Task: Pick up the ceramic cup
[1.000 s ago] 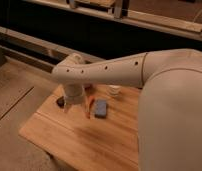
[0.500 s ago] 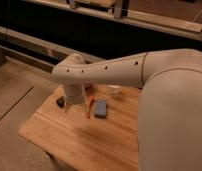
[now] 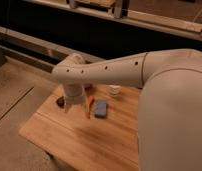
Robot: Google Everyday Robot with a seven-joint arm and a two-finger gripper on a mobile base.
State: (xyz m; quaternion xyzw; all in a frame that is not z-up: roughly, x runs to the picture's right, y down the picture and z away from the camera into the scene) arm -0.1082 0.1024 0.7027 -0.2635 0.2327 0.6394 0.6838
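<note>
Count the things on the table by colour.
White: 1, cup
Blue: 1, pad
Orange: 1, stick
Dark: 1, object
Total: 4 in clear view
The gripper hangs above the table, between object and stick.

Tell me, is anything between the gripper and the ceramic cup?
Partly. The gripper hangs over the wooden table at picture left; the ceramic cup stands to its right, farther back. A thin orange item and a blue block lie flat roughly between them.
</note>
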